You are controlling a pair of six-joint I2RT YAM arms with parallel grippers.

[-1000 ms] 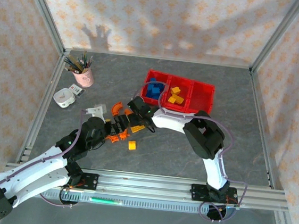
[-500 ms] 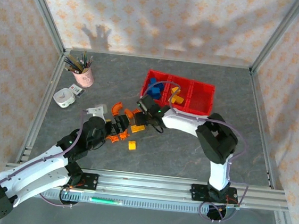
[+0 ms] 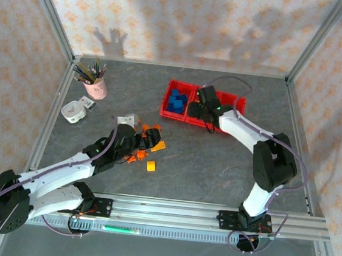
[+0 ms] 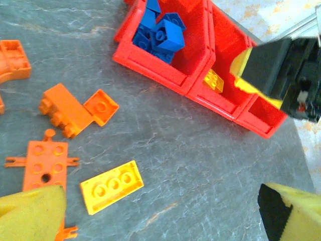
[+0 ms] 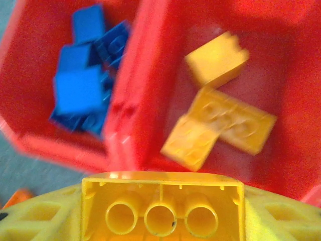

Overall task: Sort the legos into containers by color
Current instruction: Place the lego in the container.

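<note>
My right gripper hangs over the middle of the three joined red bins, shut on a yellow brick whose hollow underside faces the camera. Below it the middle bin holds three yellow pieces. The left bin holds blue blocks. My left gripper is open over the loose orange pieces, its yellow fingers spread wide with bare table between them. A flat yellow plate and orange bricks lie just ahead of it.
A small yellow block lies alone near the pile. A pink cup of pencils and a white round object stand at the far left. Metal frame rails border the table on every side.
The right gripper has carried the yellow brick from the pile up and back to above the middle bin. The left gripper has reached further forward and right, over the orange pieces.
</note>
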